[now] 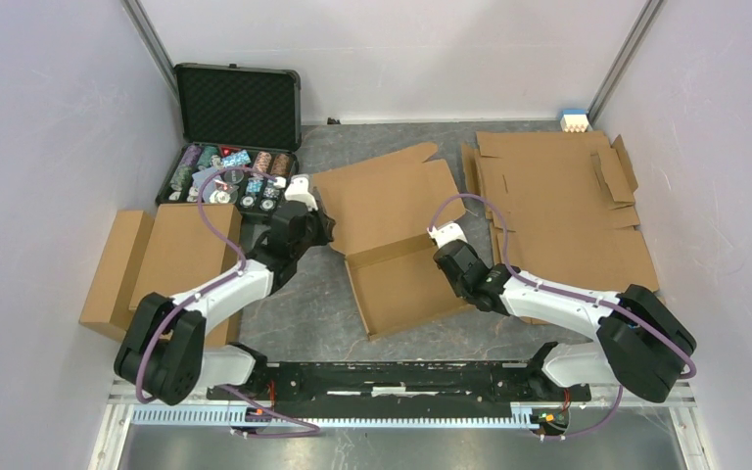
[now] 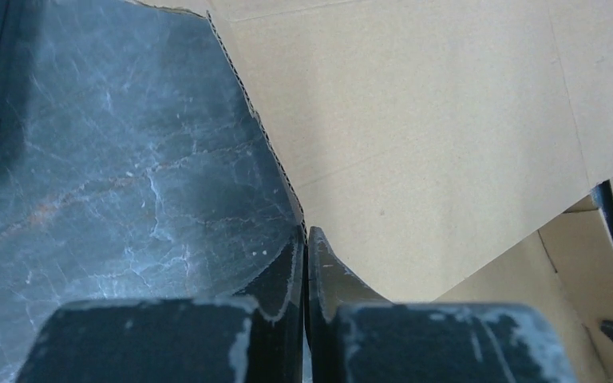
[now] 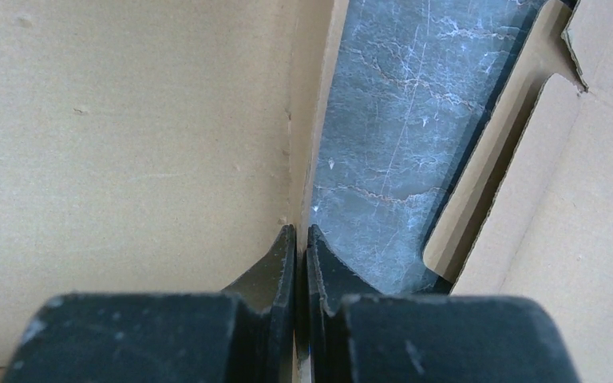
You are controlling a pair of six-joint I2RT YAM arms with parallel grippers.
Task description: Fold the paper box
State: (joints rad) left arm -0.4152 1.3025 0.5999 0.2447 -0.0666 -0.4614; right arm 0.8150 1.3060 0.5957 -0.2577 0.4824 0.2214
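Note:
The paper box (image 1: 406, 289) lies mid-table as a shallow brown tray with raised walls, its lid flap (image 1: 392, 196) stretching away behind it. My left gripper (image 1: 325, 231) is at the flap's left edge; in the left wrist view the jaws (image 2: 305, 233) are shut on the flap's corrugated edge (image 2: 431, 120). My right gripper (image 1: 439, 245) is at the middle of the tray's right wall; in the right wrist view the jaws (image 3: 300, 231) are shut on the upright cardboard wall (image 3: 128, 120).
An open black case of poker chips (image 1: 238, 137) stands at the back left. Flat cardboard sheets (image 1: 568, 206) lie stacked at the right, partly under my right arm. Folded brown boxes (image 1: 162, 259) sit at the left. A small blue-and-white object (image 1: 574, 119) is at the back wall.

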